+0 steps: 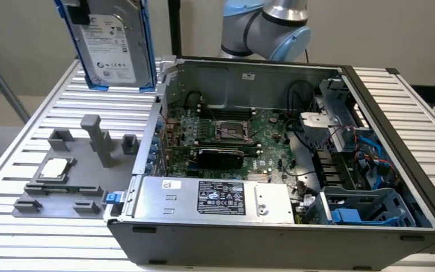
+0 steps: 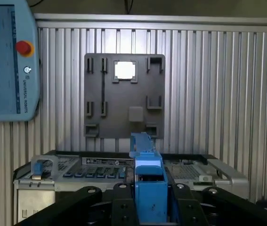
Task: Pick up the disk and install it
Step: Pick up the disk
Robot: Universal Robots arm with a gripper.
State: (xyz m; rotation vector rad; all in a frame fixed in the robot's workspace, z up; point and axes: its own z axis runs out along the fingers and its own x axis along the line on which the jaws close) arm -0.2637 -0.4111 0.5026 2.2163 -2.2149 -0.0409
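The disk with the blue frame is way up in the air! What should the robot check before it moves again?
1. The gripper holds the disk firmly: ok, the blue frame sits between its fingers.
2. Disk is clear of the grey holder tray: ok, it hangs high above the table.
3. Computer case is open: ok, the motherboard shows inside.
4. Blue drive cage in the case corner is free: cannot tell, its inside is partly hidden.
5. CPU chip is out of the way: ok, it lies on the tray.
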